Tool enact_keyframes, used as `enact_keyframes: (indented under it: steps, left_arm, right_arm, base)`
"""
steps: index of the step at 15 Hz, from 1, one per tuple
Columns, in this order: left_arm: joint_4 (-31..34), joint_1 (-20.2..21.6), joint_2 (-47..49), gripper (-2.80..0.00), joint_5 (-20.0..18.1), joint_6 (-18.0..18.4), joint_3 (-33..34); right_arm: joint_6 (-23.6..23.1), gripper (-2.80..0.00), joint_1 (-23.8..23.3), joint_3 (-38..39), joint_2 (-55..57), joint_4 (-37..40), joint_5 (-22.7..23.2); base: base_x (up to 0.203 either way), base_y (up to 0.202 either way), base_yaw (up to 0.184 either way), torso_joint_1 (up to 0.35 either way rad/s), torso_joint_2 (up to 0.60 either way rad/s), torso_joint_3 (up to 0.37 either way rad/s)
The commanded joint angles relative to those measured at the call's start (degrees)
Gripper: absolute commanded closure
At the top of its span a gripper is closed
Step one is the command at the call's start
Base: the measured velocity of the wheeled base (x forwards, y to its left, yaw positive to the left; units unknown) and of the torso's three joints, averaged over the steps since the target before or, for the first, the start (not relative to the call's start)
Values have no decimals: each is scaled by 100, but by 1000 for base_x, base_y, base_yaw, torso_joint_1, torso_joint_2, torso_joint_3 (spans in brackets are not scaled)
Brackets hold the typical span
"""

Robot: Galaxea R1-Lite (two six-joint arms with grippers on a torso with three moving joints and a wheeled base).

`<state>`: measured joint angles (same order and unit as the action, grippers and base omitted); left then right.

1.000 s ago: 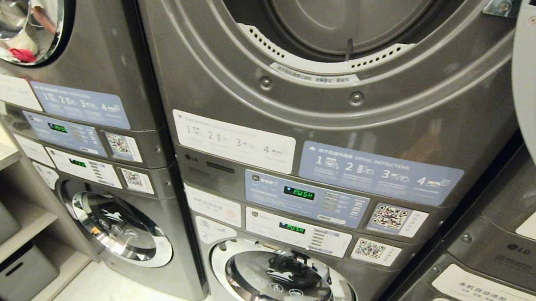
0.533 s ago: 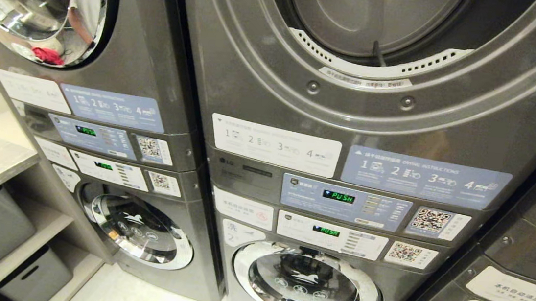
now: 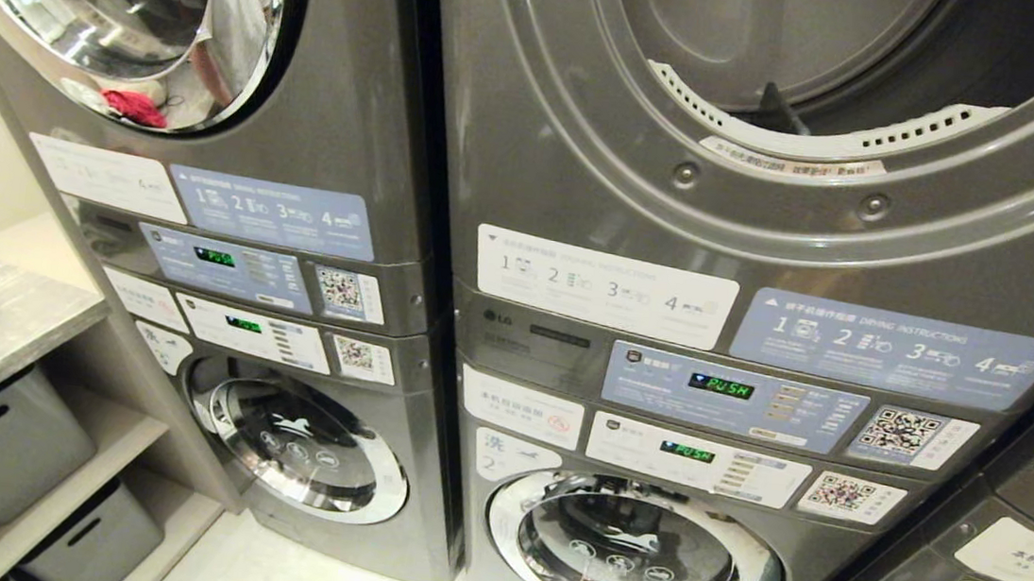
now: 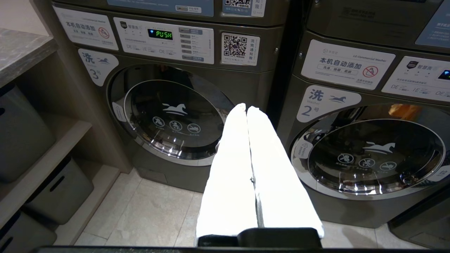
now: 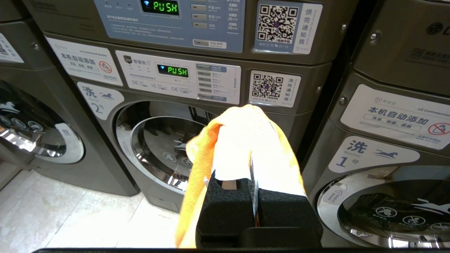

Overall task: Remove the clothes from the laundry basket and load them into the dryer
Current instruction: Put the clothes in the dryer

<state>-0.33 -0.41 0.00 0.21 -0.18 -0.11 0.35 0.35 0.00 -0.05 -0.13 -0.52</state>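
Carry step: your right pincer (image 5: 251,165) hangs low before the washers, pinching an orange cloth garment (image 5: 200,154); left pincer (image 4: 247,109) pressed together, empty. Next, you lift the garment up into the grey dryer's open round drum mouth (image 3: 788,41).

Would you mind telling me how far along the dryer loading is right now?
Done: the dryer in the middle stack stands open, though no clothes show inside it. In hand: the right gripper is shut on an orange cloth, low in front of the washers. Left: lifting it into the drum. The left gripper is shut and empty. The basket is out of view.
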Motion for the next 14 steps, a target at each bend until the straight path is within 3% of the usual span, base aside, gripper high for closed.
enact_keyframes:
  steps: [1,4,14]
  left_arm:
    - [-2,-2,9,0,6,1,2]
    - [-2,-2,9,0,6,1,-7]
    - [-2,-2,9,0,6,1,-7]
  right_arm:
    - [0,0,0,0,2,-4,0]
    - [0,0,0,0,-4,-4,0]
    - [0,0,0,0,-4,-4,0]
  base:
    - [0,0,0,0,0,0]
    - [91,-2,-4,-10,-13,3]
    - [197,0,0,7,8,0]
